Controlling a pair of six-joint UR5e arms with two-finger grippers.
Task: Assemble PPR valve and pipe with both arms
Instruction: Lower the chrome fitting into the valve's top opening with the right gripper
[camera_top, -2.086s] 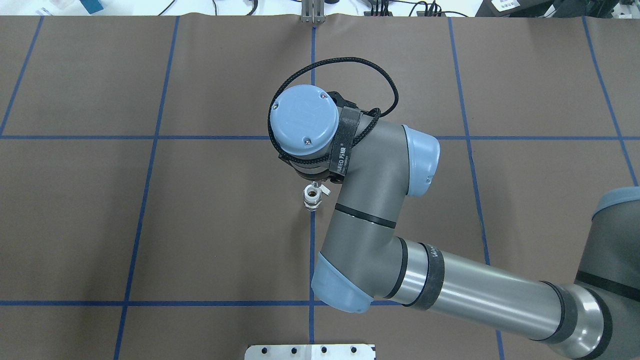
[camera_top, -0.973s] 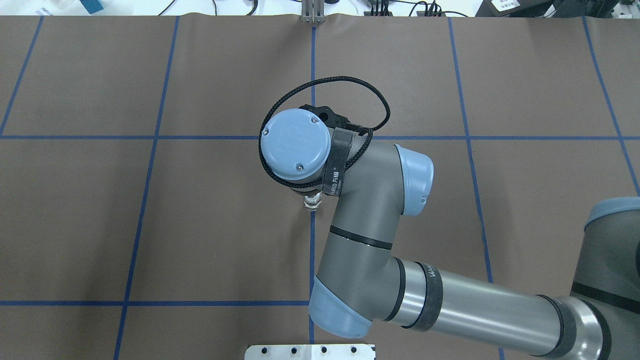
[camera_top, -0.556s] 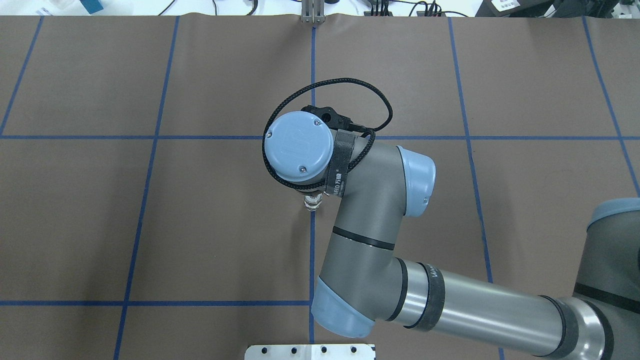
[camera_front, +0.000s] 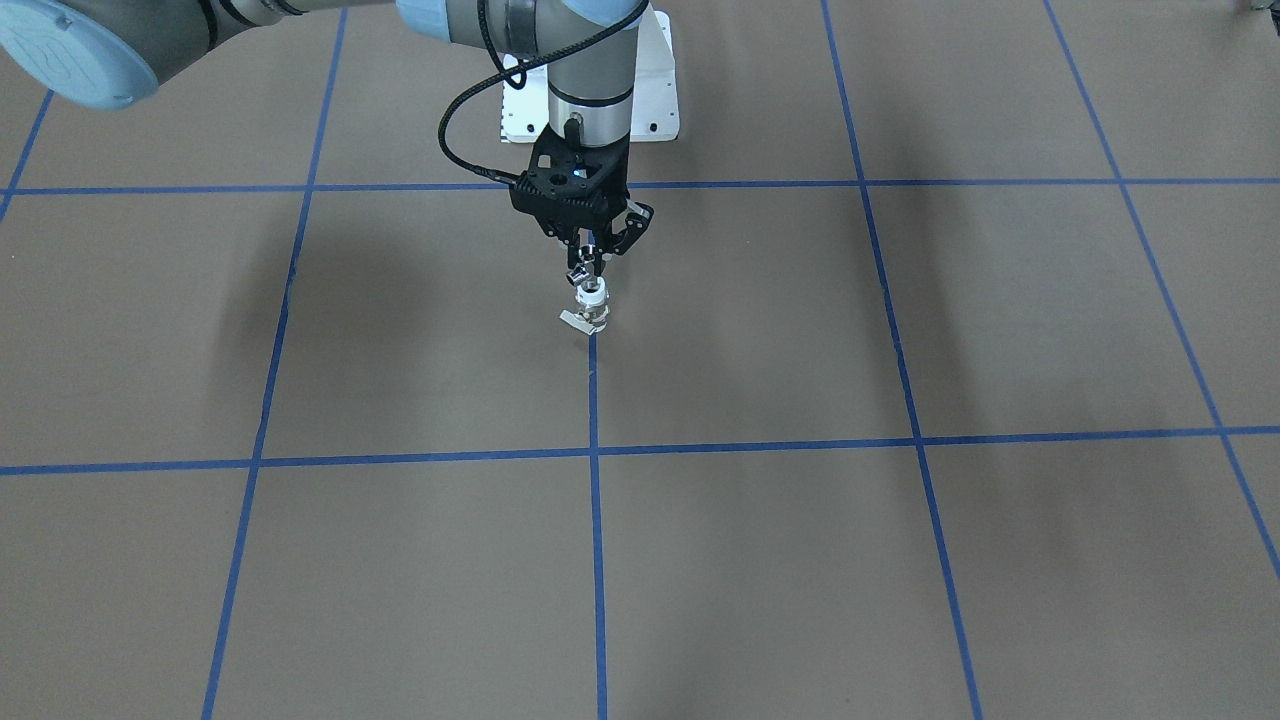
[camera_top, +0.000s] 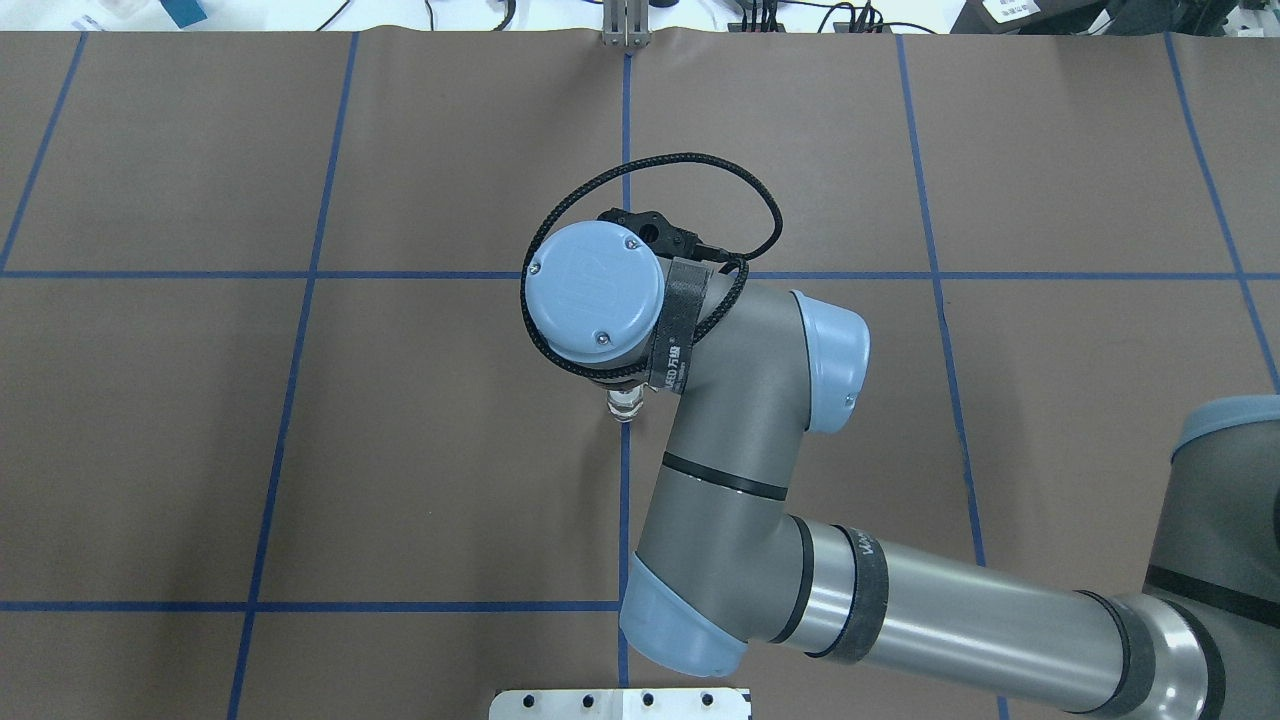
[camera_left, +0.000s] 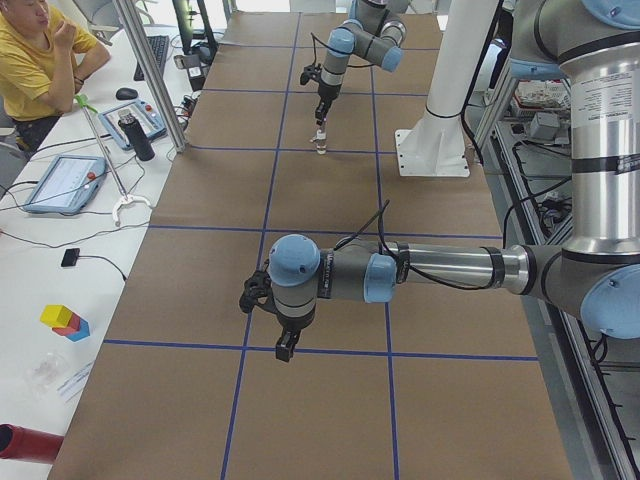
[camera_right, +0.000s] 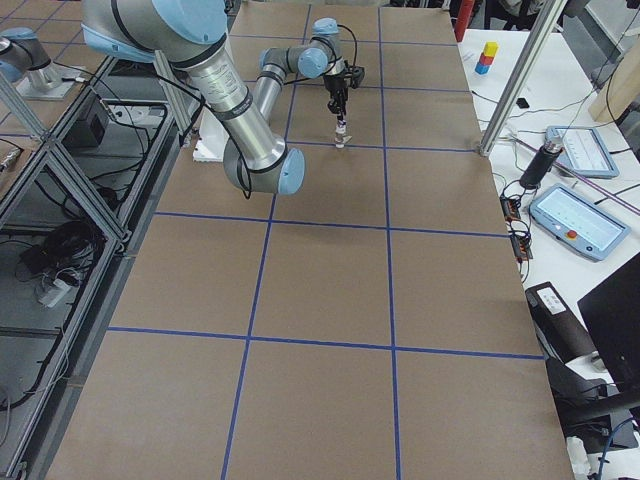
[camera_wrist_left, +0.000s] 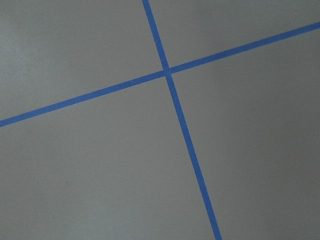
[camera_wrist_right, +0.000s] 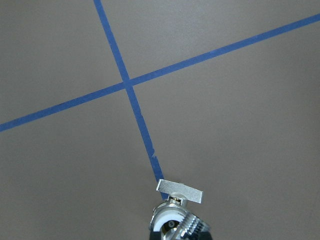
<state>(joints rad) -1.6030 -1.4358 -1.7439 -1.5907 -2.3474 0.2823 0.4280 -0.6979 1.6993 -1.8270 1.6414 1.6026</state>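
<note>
The PPR valve (camera_front: 592, 305) stands upright on the brown table at a blue tape line, its white open end up and its flat lever (camera_front: 573, 320) out to the side. My right gripper (camera_front: 588, 258) hangs straight above it, shut on the pipe (camera_front: 578, 272), a tiny silver fitting held just over the valve's top. I cannot tell whether the two touch. In the overhead view the right wrist hides all but the valve's lower part (camera_top: 624, 405). The right wrist view shows the lever (camera_wrist_right: 180, 190) and threaded metal (camera_wrist_right: 192, 225). My left gripper (camera_left: 285, 345) hovers far away over bare table; I cannot tell whether it is open or shut.
The white pedestal base (camera_front: 655, 90) stands on the robot's side of the valve. Blue tape lines (camera_top: 300, 274) divide the brown table. An operator (camera_left: 40, 60), tablets and a bottle (camera_left: 140, 135) sit on the white side table beyond the far edge.
My right wrist has moved towards the robot and now covers the top of the valve, which showed whole 2.1 s ago. In the last second it has barely shifted.
</note>
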